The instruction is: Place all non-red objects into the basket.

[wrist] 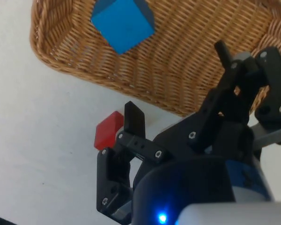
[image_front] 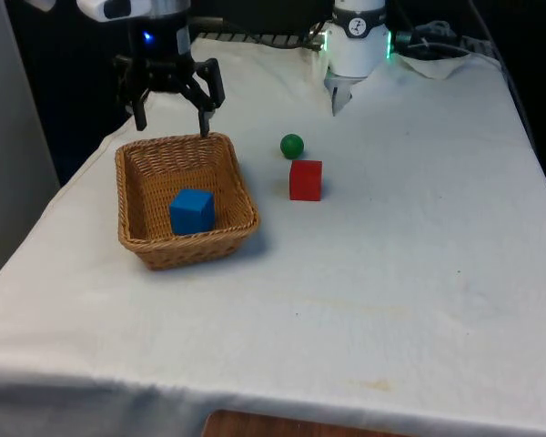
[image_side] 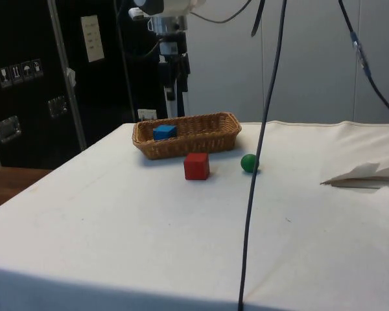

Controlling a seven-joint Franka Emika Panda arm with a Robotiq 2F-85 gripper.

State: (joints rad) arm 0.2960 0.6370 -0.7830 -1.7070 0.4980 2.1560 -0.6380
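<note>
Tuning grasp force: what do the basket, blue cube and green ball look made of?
Basket: woven wicker, visible tan strands, matte. Blue cube: probably painted wood or plastic; flat faces, crisp edges, matte. Green ball: smooth, slightly glossy, possibly plastic or painted wood; can't tell which.

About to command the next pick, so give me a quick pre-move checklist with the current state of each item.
1. Gripper empty: ok, fingers spread with nothing between them.
2. Gripper clear of the basket: ok, it hangs above the far rim.
3. Blue cube inside the basket: ok, it rests on the basket floor.
4. Green ball still to be placed: not ok, it lies on the cloth outside the basket.
5. Ball free to grasp: ok, it sits apart from the red cube, with a small gap.
6. Red cube left outside: ok.
</note>
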